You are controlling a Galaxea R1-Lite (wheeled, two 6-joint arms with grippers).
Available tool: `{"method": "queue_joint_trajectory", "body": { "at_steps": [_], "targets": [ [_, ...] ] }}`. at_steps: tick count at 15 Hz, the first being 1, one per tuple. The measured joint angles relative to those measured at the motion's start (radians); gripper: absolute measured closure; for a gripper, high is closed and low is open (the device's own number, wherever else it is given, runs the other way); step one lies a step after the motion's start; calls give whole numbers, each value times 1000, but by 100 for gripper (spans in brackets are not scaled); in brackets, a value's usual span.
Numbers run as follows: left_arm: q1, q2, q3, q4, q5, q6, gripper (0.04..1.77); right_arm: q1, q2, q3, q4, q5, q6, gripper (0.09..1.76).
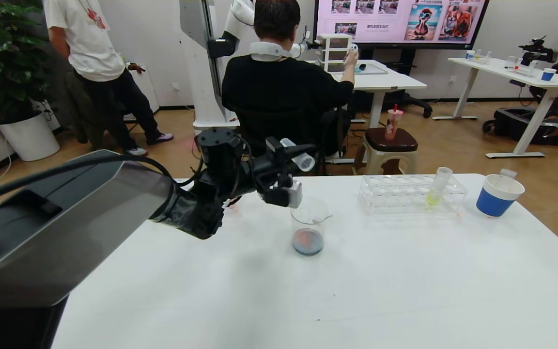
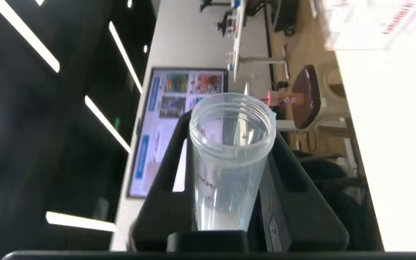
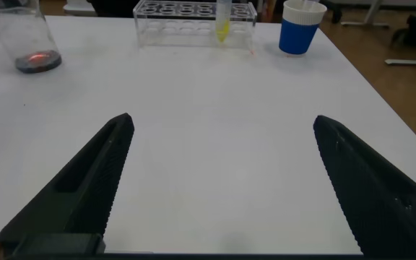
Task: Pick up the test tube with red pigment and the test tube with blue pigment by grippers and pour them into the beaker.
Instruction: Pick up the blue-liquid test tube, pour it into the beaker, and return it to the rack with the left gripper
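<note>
- Your left gripper (image 1: 294, 162) is closed on a clear test tube (image 1: 300, 157). The tube lies nearly level with its open mouth facing away from the arm, which reads as the end of a pour.
- In the left wrist view the same test tube (image 2: 226, 170) looks almost empty: clear walls, a threaded rim, and only a pale film near its round bottom. Which pigment it carried cannot be told from it now.
- The beaker (image 1: 309, 228) stands on the table (image 1: 356, 291) just below and slightly ahead of that gripper, so a tipped tube drains into it. Its clear wall and pouring lip are visible, and a shallow pool of dark blue and orange-red liquid covers the bottom; both pigments are probably already in.
- Your right gripper (image 3: 219, 184) hangs low over bare table, fingers spread wide and holding nothing, well back from the beaker (image 3: 27, 40).
- Beyond the right gripper stands a clear rack (image 1: 412, 194) holding one tube of yellow-green liquid (image 1: 438, 188), left alone since it is no part of the task. A blue-and-white paper cup (image 1: 498, 195) stands beside the rack.
</note>
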Motion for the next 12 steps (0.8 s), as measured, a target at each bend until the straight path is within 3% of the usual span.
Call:
{"method": "queue_joint_trajectory", "body": {
  "at_steps": [1, 4, 5, 7, 10, 12],
  "targets": [
    [-3, -10, 14, -54, 81, -134, 130, 0, 0, 0, 0, 0, 0, 11],
    [-53, -41, 80, -190, 546, -599, 130, 0, 0, 0, 0, 0, 0, 11],
    [-78, -54, 89, -191, 688, -735, 130, 0, 0, 0, 0, 0, 0, 11],
    [-119, -89, 87, -119, 908, -994, 130, 0, 0, 0, 0, 0, 0, 11],
    [-150, -145, 39, 106, 1113, -1381, 130, 0, 0, 0, 0, 0, 0, 11],
    [-157, -195, 26, 240, 1162, -1574, 130, 0, 0, 0, 0, 0, 0, 11]
  ]
}}
